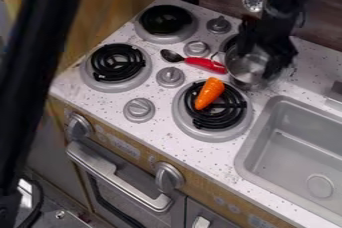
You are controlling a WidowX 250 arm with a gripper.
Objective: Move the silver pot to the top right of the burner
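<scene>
Pot [246, 69], silver: found under gripper [263, 58] (jaw state cannot be told), near counter's [310, 79] back edge. Best kept level, clear of spoon [206, 64].

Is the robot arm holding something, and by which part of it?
It can't be told for sure. The tool is at the rim of the silver pot, but whether it grips there is unclear.

passage: over sink [296, 154] | blocking: carrot [210, 93] near pot [246, 68], red-handled spoon [206, 64] beside it
</scene>
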